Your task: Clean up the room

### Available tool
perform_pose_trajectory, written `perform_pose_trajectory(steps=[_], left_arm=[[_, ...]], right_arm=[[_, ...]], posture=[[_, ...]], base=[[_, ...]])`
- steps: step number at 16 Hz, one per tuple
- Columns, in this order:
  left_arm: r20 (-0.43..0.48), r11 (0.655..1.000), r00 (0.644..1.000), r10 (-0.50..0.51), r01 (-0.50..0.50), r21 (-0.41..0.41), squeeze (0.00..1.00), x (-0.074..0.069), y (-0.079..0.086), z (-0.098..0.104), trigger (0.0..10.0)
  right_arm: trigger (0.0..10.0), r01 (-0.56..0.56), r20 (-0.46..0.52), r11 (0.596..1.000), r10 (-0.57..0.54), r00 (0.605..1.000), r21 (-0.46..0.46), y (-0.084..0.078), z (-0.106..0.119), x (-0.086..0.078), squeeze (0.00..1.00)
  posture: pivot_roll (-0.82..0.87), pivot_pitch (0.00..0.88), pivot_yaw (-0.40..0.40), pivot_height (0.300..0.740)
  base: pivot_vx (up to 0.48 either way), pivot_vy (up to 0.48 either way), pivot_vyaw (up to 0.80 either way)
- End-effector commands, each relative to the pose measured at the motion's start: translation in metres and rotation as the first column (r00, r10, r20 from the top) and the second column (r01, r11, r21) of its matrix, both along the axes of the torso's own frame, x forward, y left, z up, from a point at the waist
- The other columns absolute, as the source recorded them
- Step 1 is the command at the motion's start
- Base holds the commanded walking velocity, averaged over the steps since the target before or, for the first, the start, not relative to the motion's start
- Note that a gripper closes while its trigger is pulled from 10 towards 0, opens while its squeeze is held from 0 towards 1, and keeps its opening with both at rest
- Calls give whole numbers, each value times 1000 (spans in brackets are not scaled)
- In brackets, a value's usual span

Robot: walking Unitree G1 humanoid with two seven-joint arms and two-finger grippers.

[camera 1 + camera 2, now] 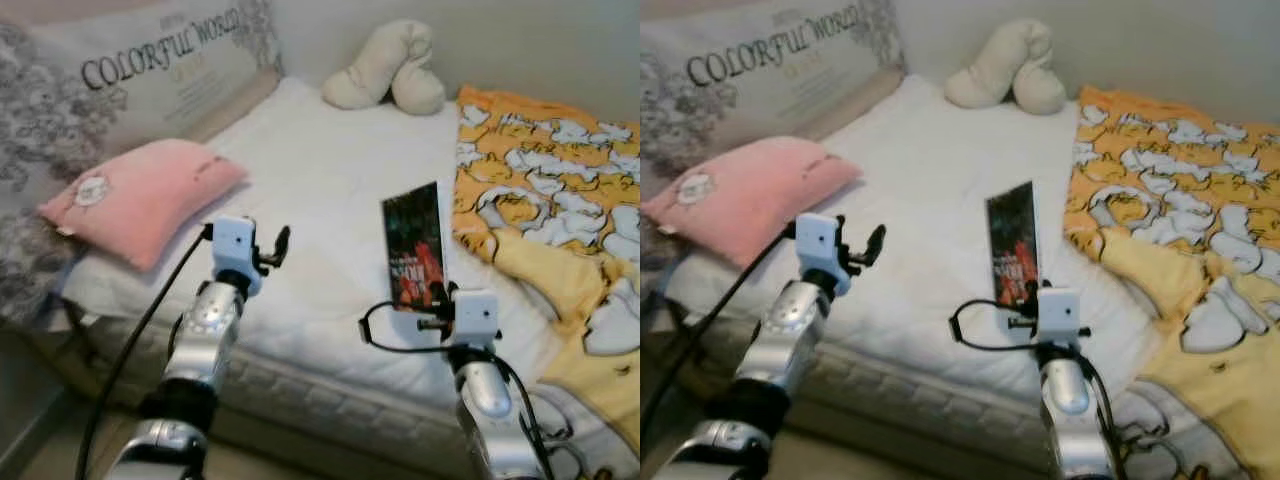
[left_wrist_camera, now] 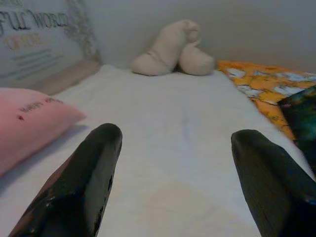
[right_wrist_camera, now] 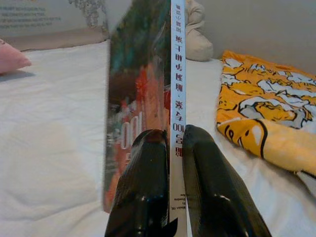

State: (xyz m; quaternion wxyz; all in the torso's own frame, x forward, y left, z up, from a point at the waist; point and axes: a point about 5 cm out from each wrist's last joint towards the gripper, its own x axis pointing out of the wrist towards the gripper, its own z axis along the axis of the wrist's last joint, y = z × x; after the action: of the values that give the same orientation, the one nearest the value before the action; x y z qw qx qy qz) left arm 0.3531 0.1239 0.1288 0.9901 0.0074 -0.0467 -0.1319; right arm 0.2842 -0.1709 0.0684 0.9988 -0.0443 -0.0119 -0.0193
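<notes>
While left claw (image 2: 173, 168) gapes, right claw (image 3: 170, 143) grips book (image 1: 415, 245) above bed (image 1: 330, 170).

Bed with bedding and cushions

A white-sheeted bed (image 1: 330, 190) is carrying a pink pillow (image 1: 140, 200) near its left edge, a cream plush toy (image 1: 385, 70) sitting at the far edge, a printed cushion (image 1: 150, 70) leaning at the far-left corner, and an orange-yellow blanket (image 1: 545, 200) lying along the right side.
</notes>
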Motion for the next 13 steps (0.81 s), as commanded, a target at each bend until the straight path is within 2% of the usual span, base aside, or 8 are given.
perform_pose_trajectory(steps=[1, 3, 5, 7, 11, 12, 13], left_arm=[[3, 1000, 1000, -4, 4, 26, 0, 1, 3, 0, 10000], [-30, 999, 1000, 4, -3, 46, 0, -2, 12, -10, 10000], [-48, 999, 999, -11, 13, 51, 0, -1, 13, -13, 10000], [-40, 998, 999, -24, 26, 64, 0, 2, 12, -10, 10000], [-41, 998, 999, -28, 30, 57, 0, 5, 11, -9, 10000], [-24, 994, 1000, 12, -9, 113, 0, 6, 12, -9, 10000], [-14, 990, 999, 34, -32, 137, 0, 6, 13, -9, 10000]], right_arm=[[0, 28, 51, 999, -30, 998, 26, -4, 12, 4, 0], [0, 47, 59, 999, -48, 997, 10, -9, 11, 0, 0], [0, 70, 79, 997, -67, 995, -41, -13, 13, -2, 0], [0, 75, 73, 996, -72, 995, -50, -12, 12, -2, 0], [0, 84, 34, 996, -84, 996, -16, -11, 7, -2, 0], [0, 77, 33, 997, -76, 997, -20, -11, 7, -1, 0], [0, 70, 30, 997, -69, 997, -23, -11, 7, -1, 0]], posture=[[112, 0, -12, 740], [111, 0, -11, 740], [101, 0, -3, 740], [94, 0, 3, 740], [83, 0, 4, 740], [82, 0, 4, 740], [82, 0, 4, 740]], base=[[0, 469, 0], [0, 469, 0], [0, 469, 0], [0, 469, 0], [0, 472, -783], [0, 476, -781], [0, 476, -781]])
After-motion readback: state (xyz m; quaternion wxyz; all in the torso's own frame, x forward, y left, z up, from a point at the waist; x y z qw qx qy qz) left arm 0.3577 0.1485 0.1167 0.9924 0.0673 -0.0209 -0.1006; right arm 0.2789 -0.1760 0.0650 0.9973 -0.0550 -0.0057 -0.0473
